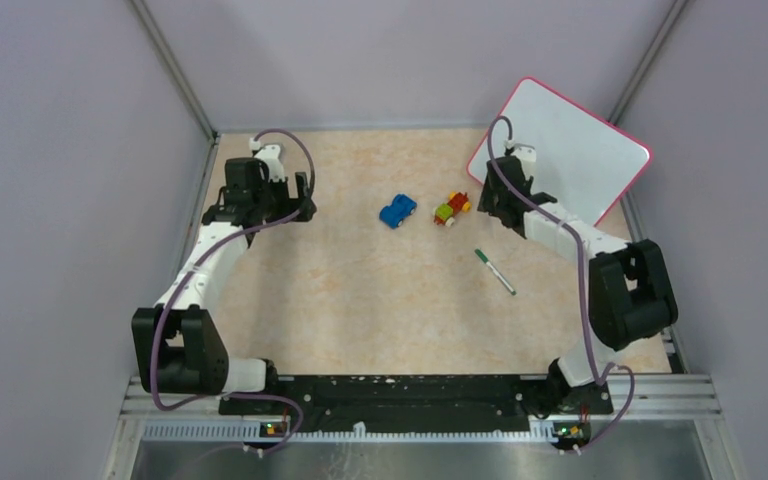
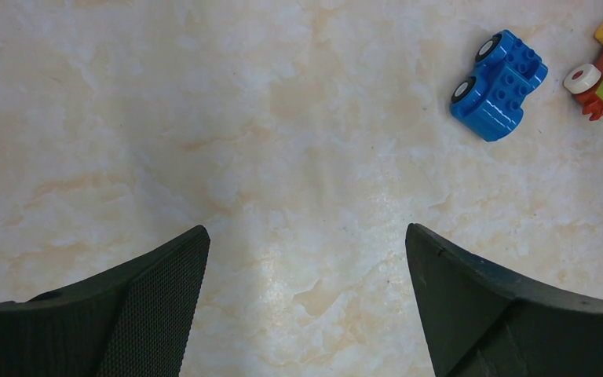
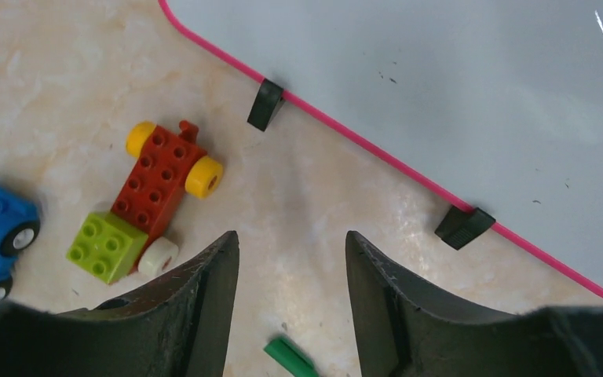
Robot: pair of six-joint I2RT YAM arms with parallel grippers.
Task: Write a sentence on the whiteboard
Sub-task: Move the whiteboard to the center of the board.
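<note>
The large, flat, white rectangular whiteboard with its thin pink rim (image 1: 570, 150) sat at the table's (image 1: 360, 300) far right corner. It was blank, so all the writing was left to do. The slim green-capped marker pen (image 1: 495, 271) lay untouched nearby. The right gripper (image 3: 292, 259) hovered beside the board's edge, partly open and empty. The left gripper (image 2: 306, 251) gaped wide, holding nothing.

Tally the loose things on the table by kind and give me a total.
Toy brick cars: 2 (blue car, red car)
Green-capped marker: 1
Whiteboard: 1
Total: 4
</note>
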